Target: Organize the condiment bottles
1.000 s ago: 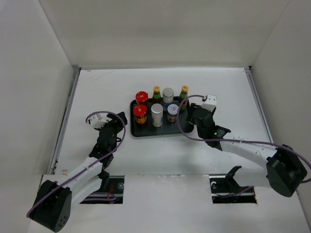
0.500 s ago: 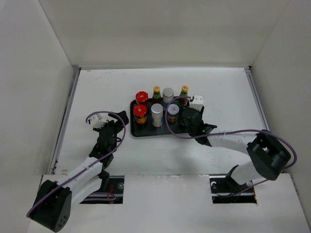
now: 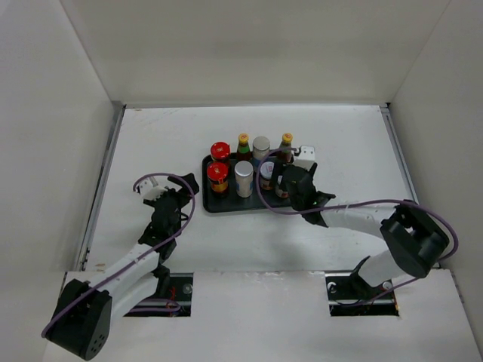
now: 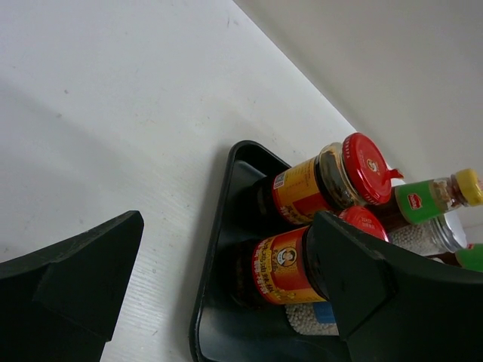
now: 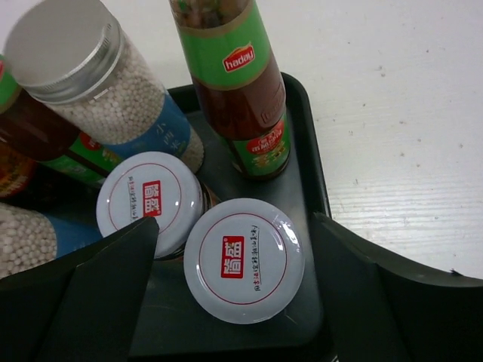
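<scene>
Release step, I judge: my right gripper gapes empty around the pale-lidded jar in the tray's corner; next, draw back clear.

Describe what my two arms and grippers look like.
The left arm and right arm have white links, bulky black joints, and a purple cable looping along each. The left gripper and right gripper have broad, matte black, wedge-shaped fingers. No markings show.
</scene>
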Controlling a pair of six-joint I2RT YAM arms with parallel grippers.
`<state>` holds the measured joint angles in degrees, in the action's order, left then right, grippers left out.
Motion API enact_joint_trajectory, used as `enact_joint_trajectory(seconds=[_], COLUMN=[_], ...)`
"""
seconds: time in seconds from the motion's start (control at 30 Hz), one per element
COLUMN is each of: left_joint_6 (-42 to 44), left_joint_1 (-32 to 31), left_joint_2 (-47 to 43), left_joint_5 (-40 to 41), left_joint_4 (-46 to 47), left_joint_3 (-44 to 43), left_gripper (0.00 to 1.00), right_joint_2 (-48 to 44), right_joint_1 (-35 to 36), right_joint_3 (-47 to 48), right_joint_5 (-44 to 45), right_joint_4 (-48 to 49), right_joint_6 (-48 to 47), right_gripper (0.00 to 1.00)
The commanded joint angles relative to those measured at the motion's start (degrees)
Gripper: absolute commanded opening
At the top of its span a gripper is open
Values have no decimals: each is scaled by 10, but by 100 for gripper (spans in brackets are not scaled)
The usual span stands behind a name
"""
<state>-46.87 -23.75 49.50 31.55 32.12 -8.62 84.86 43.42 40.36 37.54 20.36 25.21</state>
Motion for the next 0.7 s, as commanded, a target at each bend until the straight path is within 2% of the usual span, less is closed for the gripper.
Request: enact_joint_trajectory(seconds=[0.0,0.13,0.23,0.27,0.37,0.4,0.43,0.5,0.53,0.67], left_joint_6=[5,11,12,8,0,3,6,12,16,28], left_joint_1=[4,-4,-13,-18,-32,-35,-36,-36,-34,-34], left_joint_2=[-33,-50,-35,-26,-9,-5,1,16,23,41], left_joint_5=[22,33,53,68,90,90,91,89,87,92], left_joint_4=[8,-28,-115,-141,-184,-193,-201,-220,-233,-275], left_joint_3=[-14,-34,-81,-95,-126,-133,-141,-162,-176,-215], left_gripper=[100,100,100,100,100,100,100,100,100,100], right_joint_2=[-38,-115,-173,-190,-244,-260,-277,-309,-322,-332], right_joint_1=[-1,0,-5,-10,-28,-40,-56,-93,-112,-179], right_joint_3=[3,-19,-55,-70,-122,-139,-155,-185,-199,-242], right_joint_5=[-3,13,24,31,60,64,64,58,54,10], right_joint_4=[43,47,69,78,90,88,86,81,79,84], right_joint_6=[6,1,5,8,45,61,76,109,130,218], right_gripper=[90,97,93,83,27,18,15,16,20,57])
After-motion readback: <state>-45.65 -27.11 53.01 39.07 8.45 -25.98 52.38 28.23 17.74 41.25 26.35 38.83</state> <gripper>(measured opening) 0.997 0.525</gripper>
